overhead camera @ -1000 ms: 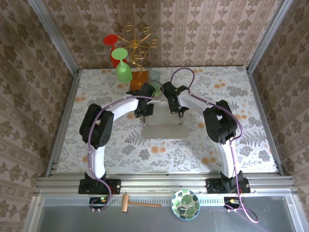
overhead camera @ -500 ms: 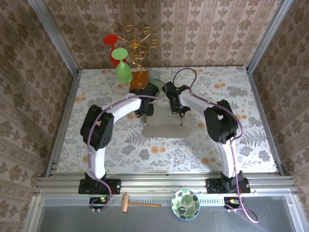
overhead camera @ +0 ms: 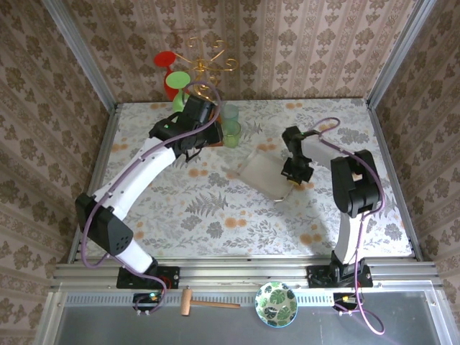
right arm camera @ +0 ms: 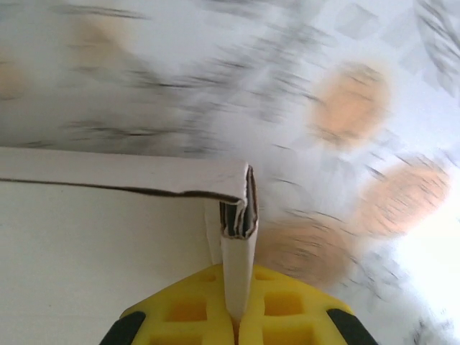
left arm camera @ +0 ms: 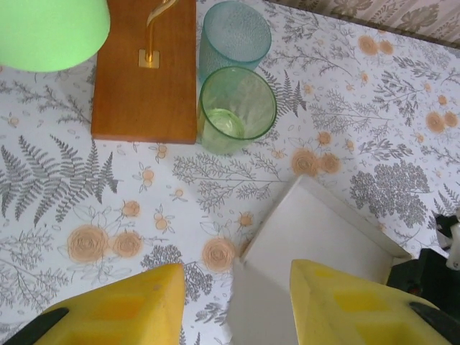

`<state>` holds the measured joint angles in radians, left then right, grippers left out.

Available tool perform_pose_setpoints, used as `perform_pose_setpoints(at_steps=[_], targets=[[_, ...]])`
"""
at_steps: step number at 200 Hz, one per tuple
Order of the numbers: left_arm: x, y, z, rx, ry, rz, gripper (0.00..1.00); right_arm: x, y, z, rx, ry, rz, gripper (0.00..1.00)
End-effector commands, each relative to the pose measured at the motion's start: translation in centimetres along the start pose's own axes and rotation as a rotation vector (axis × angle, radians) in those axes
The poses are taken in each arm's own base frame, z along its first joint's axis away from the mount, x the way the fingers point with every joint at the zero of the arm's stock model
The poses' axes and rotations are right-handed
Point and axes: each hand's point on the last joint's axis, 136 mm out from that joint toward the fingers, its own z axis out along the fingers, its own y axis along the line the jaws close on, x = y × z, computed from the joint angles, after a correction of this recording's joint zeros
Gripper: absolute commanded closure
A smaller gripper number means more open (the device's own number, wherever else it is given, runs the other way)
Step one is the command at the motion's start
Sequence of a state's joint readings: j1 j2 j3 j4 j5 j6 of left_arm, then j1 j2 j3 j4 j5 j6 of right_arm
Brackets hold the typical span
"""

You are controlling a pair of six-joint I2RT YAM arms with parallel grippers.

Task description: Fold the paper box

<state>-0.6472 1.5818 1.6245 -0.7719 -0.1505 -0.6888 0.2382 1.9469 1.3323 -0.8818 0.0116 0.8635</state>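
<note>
Hanging over the back left of the counter [overhead camera: 180,215], the left hand [left arm camera: 233,309] was partly open and held nothing at all. Near the green cup [overhead camera: 231,134] and to its right, the paper box [overhead camera: 262,172] sat around the middle of the counter, turned at a slant. The right hand [right arm camera: 236,305] was squeezed tight on the box's thin right wall.

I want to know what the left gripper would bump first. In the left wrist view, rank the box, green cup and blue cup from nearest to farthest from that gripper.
From the left gripper:
1. Box, just ahead and to the right, low in the frame.
2. Green cup, farther out, above the middle of the frame.
3. Blue cup, right behind the green cup, at the top edge.
</note>
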Motion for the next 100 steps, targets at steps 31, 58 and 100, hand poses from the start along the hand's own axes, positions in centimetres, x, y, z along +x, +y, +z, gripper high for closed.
perform_pose_setpoints(at_steps=[31, 58, 100], targets=[[3.4, 0.9, -1.6, 0.007, 0.120, -0.008, 0.58, 6.2, -4.1, -0.9, 0.154, 0.207, 0.428, 1.00], [5.0, 0.6, -1.6, 0.028, 0.168, 0.017, 0.58, 8.0, -5.2, -0.7, 0.218, 0.262, 0.556, 1.00], [8.2, 0.2, -0.4, 0.100, 0.255, -0.004, 0.58, 9.5, -2.1, 0.1, 0.062, 0.343, 0.635, 0.86]])
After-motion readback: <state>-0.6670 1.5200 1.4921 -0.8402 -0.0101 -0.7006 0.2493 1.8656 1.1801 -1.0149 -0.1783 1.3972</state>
